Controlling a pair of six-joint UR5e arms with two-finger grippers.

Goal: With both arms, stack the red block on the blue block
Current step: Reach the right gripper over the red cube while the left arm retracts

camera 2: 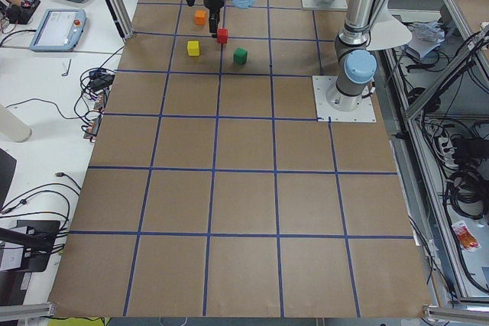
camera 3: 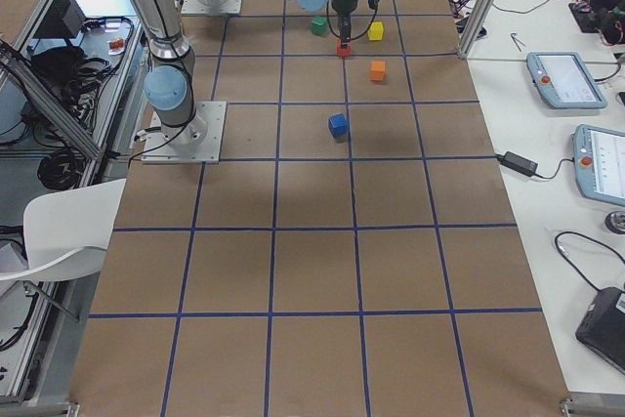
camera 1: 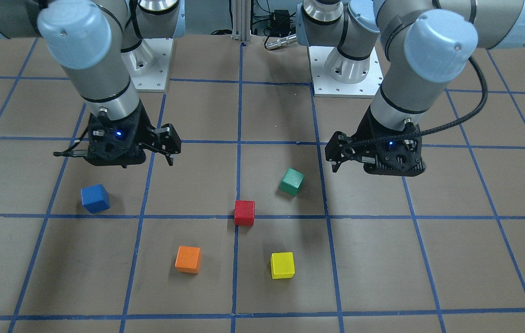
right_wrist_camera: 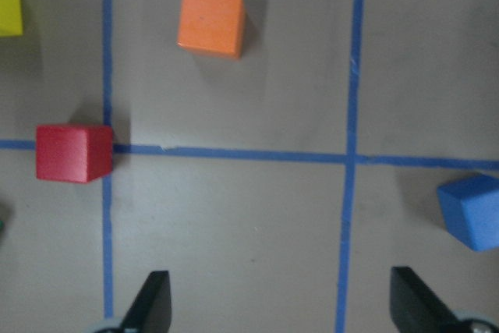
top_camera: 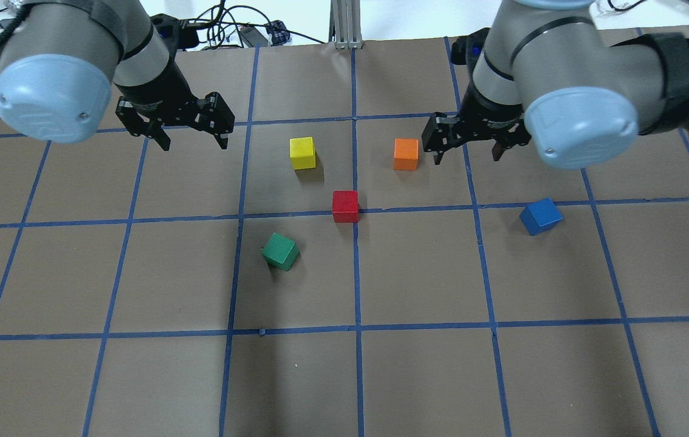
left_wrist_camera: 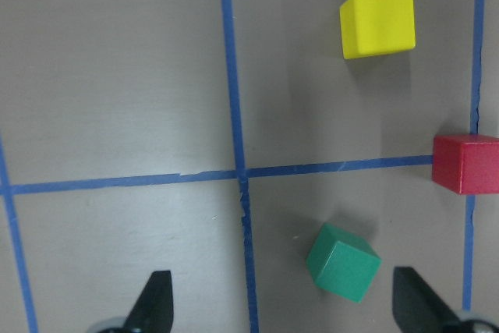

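Observation:
The red block sits on a blue tape line near the table's middle; it also shows in the front view and in both wrist views. The blue block lies on the robot's right side, slightly turned, and shows in the front view and right wrist view. My left gripper hovers open and empty above the table, to the left of the red block. My right gripper hovers open and empty, beside the orange cube and up-left of the blue block in the overhead view.
A green cube lies tilted near the red block. A yellow cube and an orange cube sit farther out. The brown table carries a blue tape grid. Both arm bases stand at the robot's edge.

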